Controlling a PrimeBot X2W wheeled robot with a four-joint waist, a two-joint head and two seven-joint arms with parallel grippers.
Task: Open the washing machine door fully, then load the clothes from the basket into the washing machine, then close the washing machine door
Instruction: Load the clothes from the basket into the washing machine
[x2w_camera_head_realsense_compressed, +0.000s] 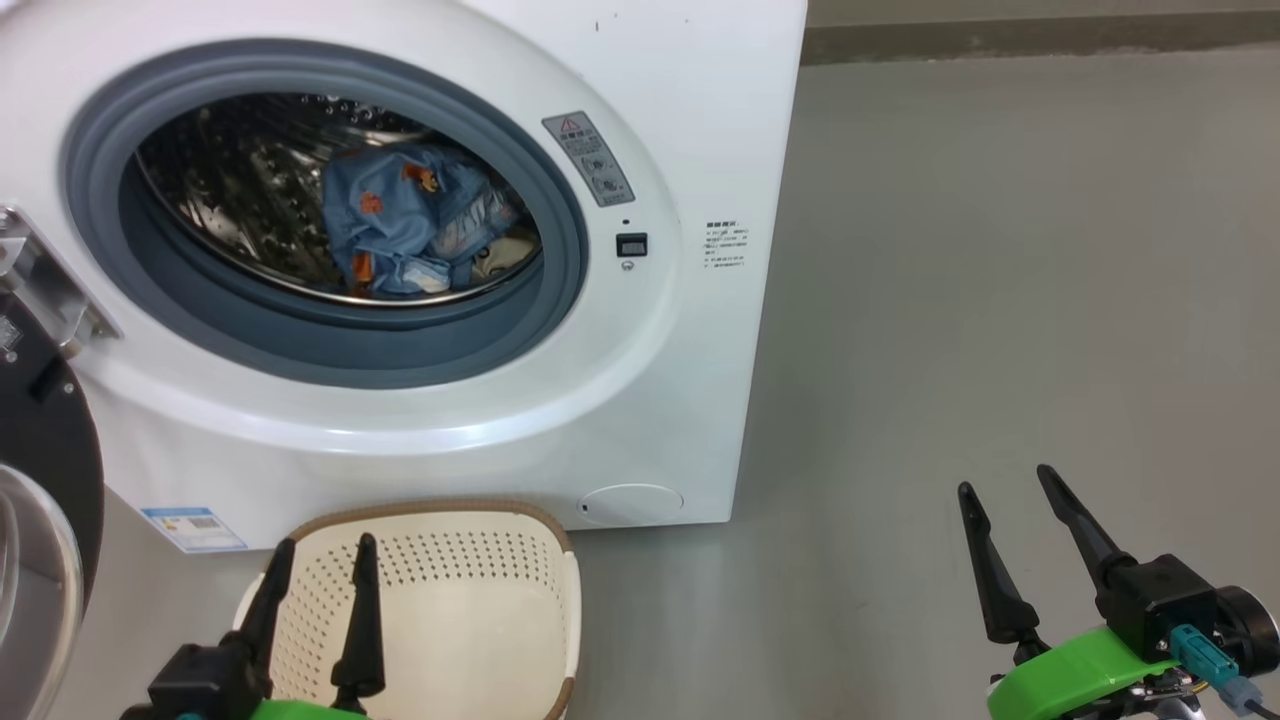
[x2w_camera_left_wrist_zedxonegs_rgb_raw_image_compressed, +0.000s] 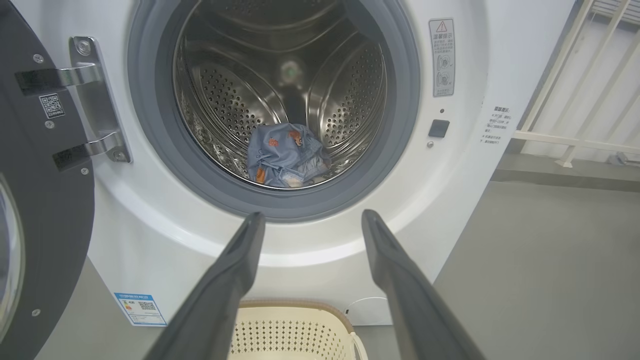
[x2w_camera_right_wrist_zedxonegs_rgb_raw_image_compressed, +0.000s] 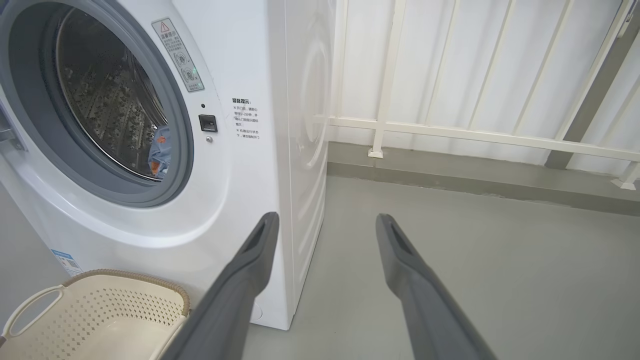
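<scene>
Clothes of soft light-blue fabric with orange prints (x2w_camera_head_realsense_compressed: 410, 230) lie bunched low in the perforated steel drum (x2w_camera_head_realsense_compressed: 230, 200) of the big white front-loading washing machine (x2w_camera_head_realsense_compressed: 690, 100); its round black-rimmed door (x2w_camera_head_realsense_compressed: 45, 440) stands swung open at the left; the cream perforated plastic basket (x2w_camera_head_realsense_compressed: 470, 570) sits on the grey floor (x2w_camera_head_realsense_compressed: 1000, 250) just before the machine; the left gripper (x2w_camera_head_realsense_compressed: 326, 545) hovers spread over the basket; the right gripper (x2w_camera_head_realsense_compressed: 1005, 480) is spread over the floor, well to the right.

Left pincer (x2w_camera_head_realsense_compressed: 326, 545) spread wide and empty, right pincer (x2w_camera_head_realsense_compressed: 1005, 482) likewise, both angled forward
</scene>
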